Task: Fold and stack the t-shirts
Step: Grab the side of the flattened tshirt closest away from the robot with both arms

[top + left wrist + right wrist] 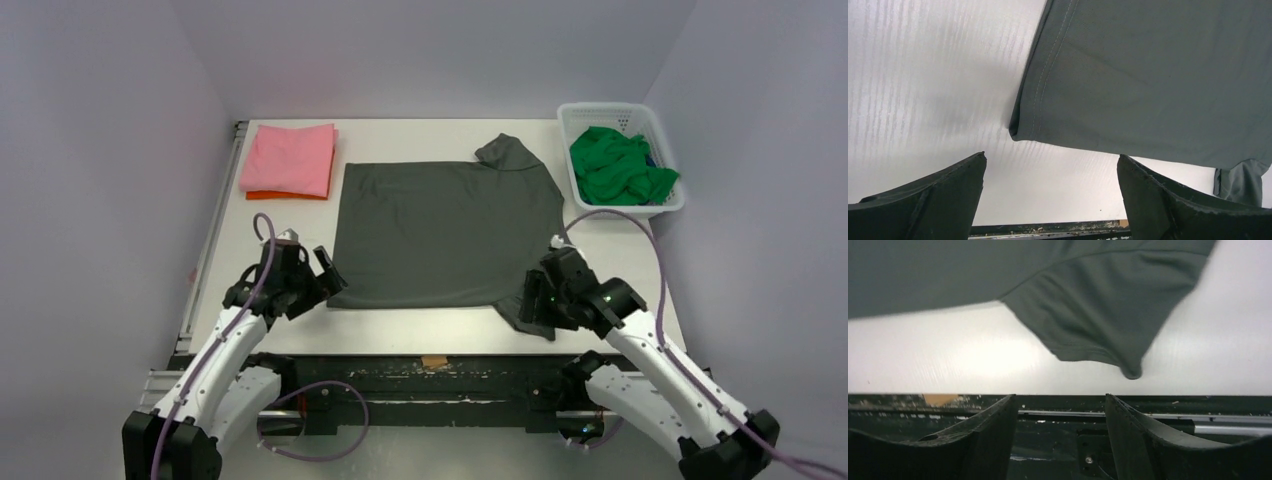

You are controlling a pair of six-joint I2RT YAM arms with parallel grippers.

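1. The soft charcoal t-shirt (445, 235) is lying flat on the white ribbed worktop (400, 330).
2. The left hand (1050, 160) and right hand (1060, 399) are gaping empty beside its 2 near corners.
3. Pale walls (100, 150) are enclosing the worktop.

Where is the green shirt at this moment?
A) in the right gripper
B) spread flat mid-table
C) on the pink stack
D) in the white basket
D: the green shirt lies bunched up inside the basket at the far right, apart from both arms.
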